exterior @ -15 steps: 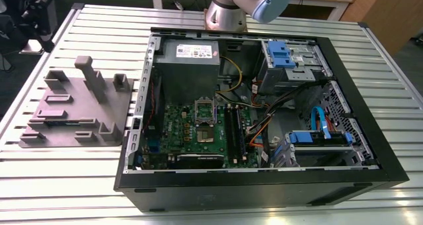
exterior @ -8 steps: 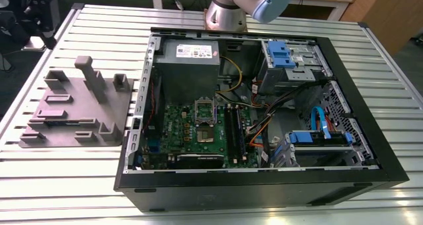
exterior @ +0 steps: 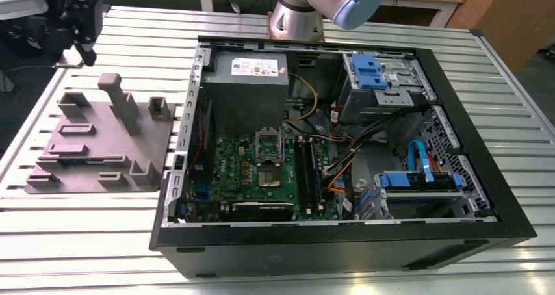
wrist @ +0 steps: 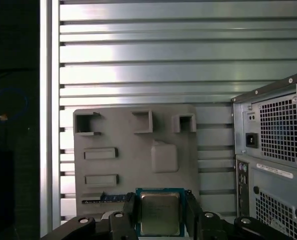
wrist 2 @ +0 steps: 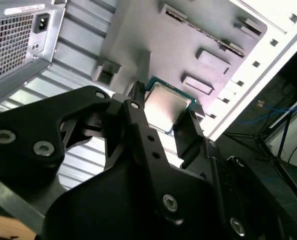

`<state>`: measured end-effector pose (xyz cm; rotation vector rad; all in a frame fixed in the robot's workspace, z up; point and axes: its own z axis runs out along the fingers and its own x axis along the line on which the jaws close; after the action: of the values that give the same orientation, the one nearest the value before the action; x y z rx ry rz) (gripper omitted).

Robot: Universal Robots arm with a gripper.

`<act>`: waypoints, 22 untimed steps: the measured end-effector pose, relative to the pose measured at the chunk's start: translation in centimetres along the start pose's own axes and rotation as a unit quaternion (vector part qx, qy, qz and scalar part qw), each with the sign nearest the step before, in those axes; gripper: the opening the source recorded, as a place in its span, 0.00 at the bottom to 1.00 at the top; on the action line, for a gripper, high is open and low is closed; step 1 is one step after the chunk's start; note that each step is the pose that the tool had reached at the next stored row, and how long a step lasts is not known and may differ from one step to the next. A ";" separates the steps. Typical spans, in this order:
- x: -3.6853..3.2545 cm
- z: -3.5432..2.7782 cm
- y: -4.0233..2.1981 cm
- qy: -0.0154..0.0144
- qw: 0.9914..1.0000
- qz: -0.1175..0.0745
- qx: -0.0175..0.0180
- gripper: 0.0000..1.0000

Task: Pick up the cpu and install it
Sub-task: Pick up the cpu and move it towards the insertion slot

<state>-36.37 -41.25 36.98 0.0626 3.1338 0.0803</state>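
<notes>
Nearest: the claw (wrist 2: 163, 102) is closed down to the width of the cpu (wrist: 160, 214). Its 2 black fingers (wrist: 130, 216) press on 2 opposite edges of the chip in both wrist views. The silvery lid faces the cameras, with a green rim around it. The chip hangs in the air, clear of everything beneath.

We judge it light, stiff and flat. The metal lid looks slick and the rim is thin, so an edge grip has little bite (a small tilt could let it slip). We take the underside to be delicate, so the edges are the right place to hold and the flat faces are best left alone.

Below, well apart: the grey block fixture (wrist: 133, 165), with shallow recesses and upright posts, lies on the slatted metal desk (wrist: 138, 55).

Farther on, beside the fixture: the open computer case (exterior: 347, 240) lies on its side. Inside is the green motherboard (exterior: 243, 158), and on it the socket frame (exterior: 270, 158). Chip and socket are well apart.
</notes>
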 end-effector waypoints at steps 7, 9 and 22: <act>-3.18 0.12 0.12 0.000 1.000 0.000 0.000 0.47; -4.01 0.14 0.16 0.001 1.000 0.000 0.000 0.47; -7.57 -0.33 0.33 0.004 1.000 0.000 0.000 0.47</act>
<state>-28.79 -41.25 37.36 0.0636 3.1426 0.0802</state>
